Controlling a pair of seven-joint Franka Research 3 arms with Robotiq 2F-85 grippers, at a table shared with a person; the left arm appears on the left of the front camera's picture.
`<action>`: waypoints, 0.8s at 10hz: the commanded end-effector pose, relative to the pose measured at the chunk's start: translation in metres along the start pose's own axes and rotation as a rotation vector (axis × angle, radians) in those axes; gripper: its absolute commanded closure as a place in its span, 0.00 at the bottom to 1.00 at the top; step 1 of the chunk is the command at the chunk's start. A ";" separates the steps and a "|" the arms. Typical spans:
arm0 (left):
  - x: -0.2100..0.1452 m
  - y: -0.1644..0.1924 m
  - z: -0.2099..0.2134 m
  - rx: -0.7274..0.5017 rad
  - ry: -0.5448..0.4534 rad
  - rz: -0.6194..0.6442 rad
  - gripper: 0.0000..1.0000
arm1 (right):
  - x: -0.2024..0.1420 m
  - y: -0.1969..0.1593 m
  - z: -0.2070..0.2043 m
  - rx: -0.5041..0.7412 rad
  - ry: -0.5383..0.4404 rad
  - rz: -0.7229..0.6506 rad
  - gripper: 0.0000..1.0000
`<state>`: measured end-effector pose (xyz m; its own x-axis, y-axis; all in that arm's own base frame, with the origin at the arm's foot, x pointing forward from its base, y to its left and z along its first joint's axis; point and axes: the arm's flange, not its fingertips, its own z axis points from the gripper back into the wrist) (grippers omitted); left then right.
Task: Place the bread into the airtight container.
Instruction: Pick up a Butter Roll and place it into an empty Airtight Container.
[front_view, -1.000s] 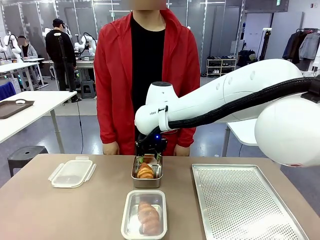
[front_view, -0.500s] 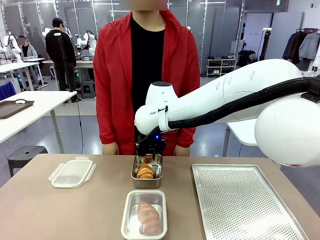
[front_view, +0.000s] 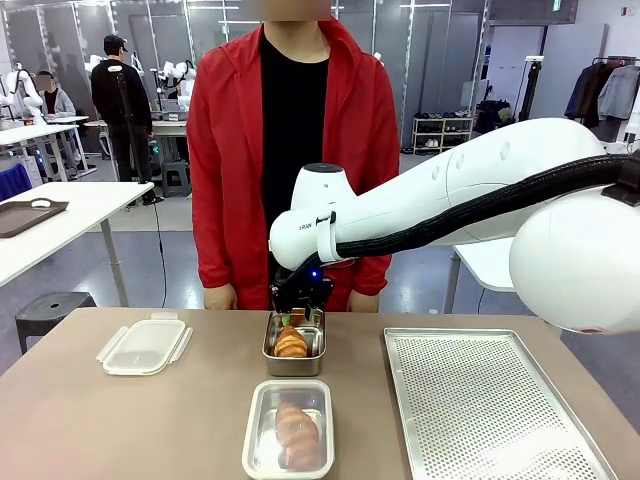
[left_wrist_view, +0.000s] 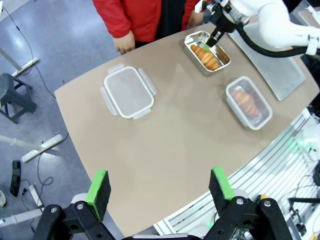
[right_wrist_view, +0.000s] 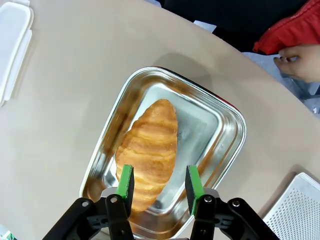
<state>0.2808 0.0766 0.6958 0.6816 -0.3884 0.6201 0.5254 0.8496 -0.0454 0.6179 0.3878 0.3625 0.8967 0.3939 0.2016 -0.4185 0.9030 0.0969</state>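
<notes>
One croissant (right_wrist_view: 148, 150) lies in the steel tray (right_wrist_view: 220, 150) near the tabletop's far edge. The right tool (right_wrist_view: 159, 186) has been narrowed around its near end; contact cannot be confirmed. The left tool (left_wrist_view: 159, 189) is spread wide. Reopening is judged imminent.

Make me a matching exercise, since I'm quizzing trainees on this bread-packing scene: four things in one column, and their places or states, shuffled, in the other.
Things:
1. lid
2. metal pan
3. clear container
4. perforated tray

Places or states:
A. nearest the robot, holding a croissant
B. bare, on the robot's right
C. lying alone on the robot's left
D. by the person, under the right claw, whose pads flank a second croissant

Pairs: 1-C, 2-D, 3-A, 4-B
</notes>
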 end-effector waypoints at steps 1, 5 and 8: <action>0.002 0.000 0.002 -0.004 -0.002 -0.006 0.00 | 0.000 -0.001 0.000 0.000 0.000 -0.002 0.47; 0.002 0.000 0.002 -0.004 -0.002 -0.006 0.00 | -0.004 -0.007 0.022 -0.066 -0.003 0.009 0.28; 0.002 0.000 0.002 -0.004 -0.002 -0.006 0.00 | -0.044 -0.015 0.111 0.030 -0.032 0.013 0.00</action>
<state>0.2808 0.0767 0.6958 0.6818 -0.3882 0.6201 0.5253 0.8497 -0.0456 0.6015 0.3601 0.4452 0.8944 0.3793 0.2372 -0.4079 0.9091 0.0843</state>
